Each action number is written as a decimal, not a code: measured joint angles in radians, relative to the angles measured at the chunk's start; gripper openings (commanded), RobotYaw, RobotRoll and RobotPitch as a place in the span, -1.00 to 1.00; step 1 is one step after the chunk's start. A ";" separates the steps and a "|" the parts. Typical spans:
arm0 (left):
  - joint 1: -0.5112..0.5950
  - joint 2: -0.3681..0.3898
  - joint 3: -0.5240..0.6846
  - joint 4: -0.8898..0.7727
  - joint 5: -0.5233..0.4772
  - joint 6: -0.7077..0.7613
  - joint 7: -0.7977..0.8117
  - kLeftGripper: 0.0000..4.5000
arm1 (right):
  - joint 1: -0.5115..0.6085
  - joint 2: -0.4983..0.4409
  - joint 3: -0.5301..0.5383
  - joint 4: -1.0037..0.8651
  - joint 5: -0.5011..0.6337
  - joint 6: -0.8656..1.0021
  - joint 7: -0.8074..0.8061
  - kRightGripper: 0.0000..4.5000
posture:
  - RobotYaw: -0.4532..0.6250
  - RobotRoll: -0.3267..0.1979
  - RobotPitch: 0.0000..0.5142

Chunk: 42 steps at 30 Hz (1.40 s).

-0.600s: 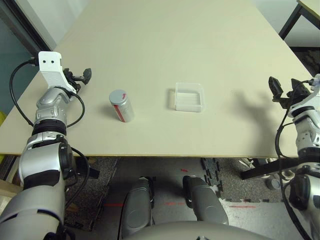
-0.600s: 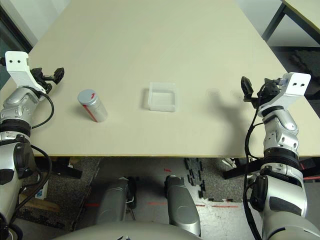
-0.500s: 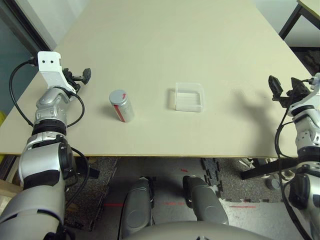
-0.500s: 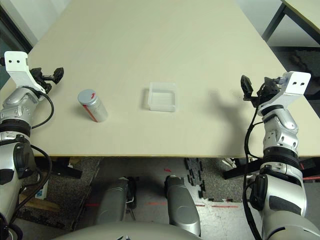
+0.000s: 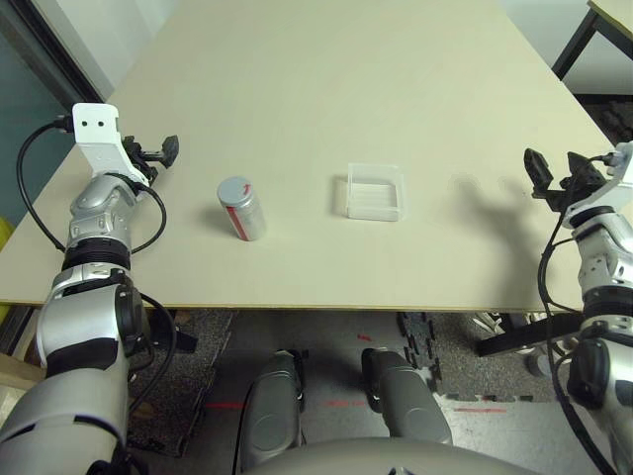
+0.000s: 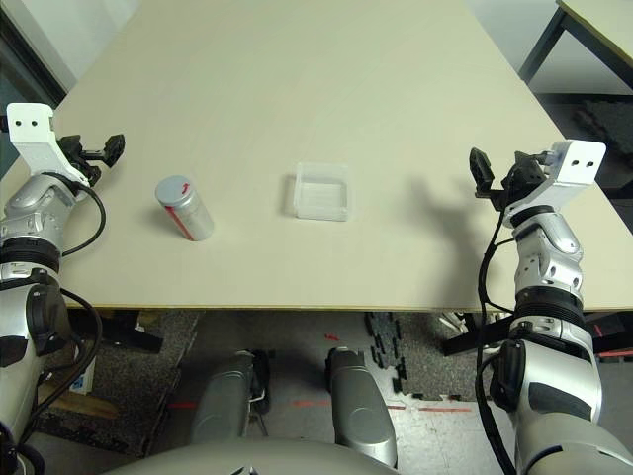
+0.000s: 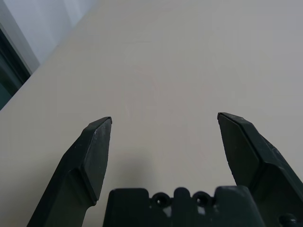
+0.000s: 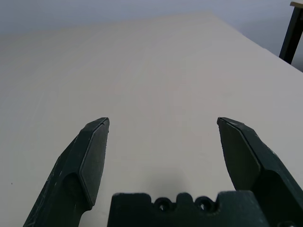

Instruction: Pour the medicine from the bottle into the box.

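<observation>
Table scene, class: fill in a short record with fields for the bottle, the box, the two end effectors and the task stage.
bottle: bottle stands upright on the table, cap on, untouched
box: clear box lies to the bottle's right, apart from it
left end effector: left end effector open, holding nothing, near the table's left edge
right end effector: right end effector open, holding nothing, near the table's right edge
task stage: pouring not yet begun

Silver jointed forearms (image 5: 97,213), white wrist brackets, black cables, black two-fingered tools (image 7: 163,156)
</observation>
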 measured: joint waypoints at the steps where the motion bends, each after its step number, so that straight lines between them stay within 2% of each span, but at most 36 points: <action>1: 0.002 0.000 0.000 -0.001 0.000 0.003 -0.003 0.99 | -0.002 0.000 0.001 0.005 -0.002 0.000 0.003 1.00 | -0.30 0.25 -0.41; 12: 0.039 0.000 0.005 -0.083 -0.021 0.070 -0.049 0.99 | -0.012 0.005 0.023 -0.016 0.009 0.022 0.107 1.00 | -0.31 0.25 -0.33; 20: 0.097 -0.004 0.020 -0.215 -0.064 0.140 -0.084 0.99 | 0.053 0.016 0.084 -0.239 0.092 0.167 0.329 1.00 | -0.31 0.25 -0.32; 27: 0.128 -0.010 0.042 -0.278 -0.091 0.204 -0.088 0.99 | 0.131 0.002 0.189 -0.441 0.138 0.284 0.547 1.00 | -0.30 0.25 -0.32; 36: 0.251 -0.010 0.078 -0.471 -0.172 0.250 -0.185 0.99 | 0.172 -0.036 0.306 -0.598 0.145 0.320 0.761 1.00 | -0.26 0.25 -0.29; 42: 0.354 -0.011 0.110 -0.629 -0.248 0.297 -0.228 0.99 | 0.160 -0.035 0.334 -0.615 0.140 0.322 0.785 1.00 | -0.23 0.25 -0.27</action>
